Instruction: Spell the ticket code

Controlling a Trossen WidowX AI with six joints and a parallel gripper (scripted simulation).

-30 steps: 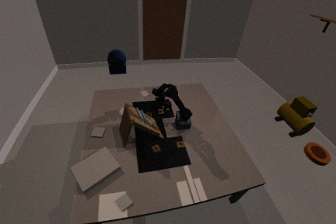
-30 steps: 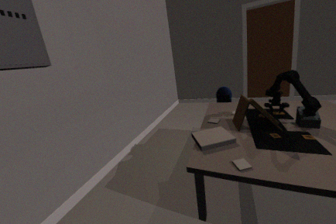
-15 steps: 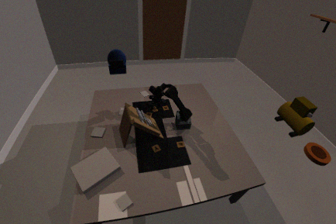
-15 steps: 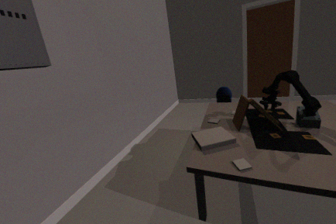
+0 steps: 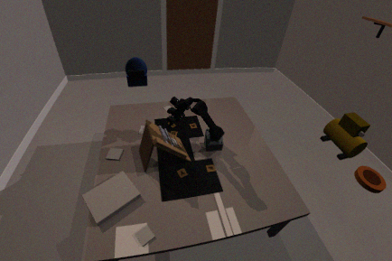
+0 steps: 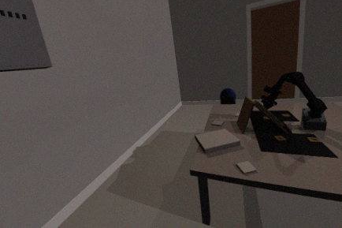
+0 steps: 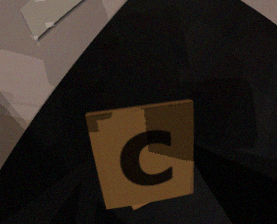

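Observation:
My gripper (image 5: 170, 119) (image 6: 265, 103) is shut on the C tile (image 7: 106, 160), raised over the far side of the table near the upper edge of the slanted board. The C faces the wrist camera, upright and slightly tilted. The wooden board (image 5: 159, 144) (image 6: 276, 122) leans on a back panel; grey strips show on its face, but rail details and any letters there are too small to read. Other tiles lie flat: one tile (image 5: 182, 172) (image 6: 280, 138) and another tile (image 5: 210, 168) (image 6: 314, 140) in front, two tiles (image 5: 193, 125) (image 6: 286, 115) behind. I cannot make out the ticket's code.
Black mats (image 5: 190, 189) (image 6: 276, 147) lie around the board. A pale box (image 5: 112, 196) (image 6: 217, 140) and small pads (image 5: 115, 153) (image 6: 246, 166) lie on the table. The near table edge (image 5: 190, 243) runs beyond a pale strip (image 5: 222, 212).

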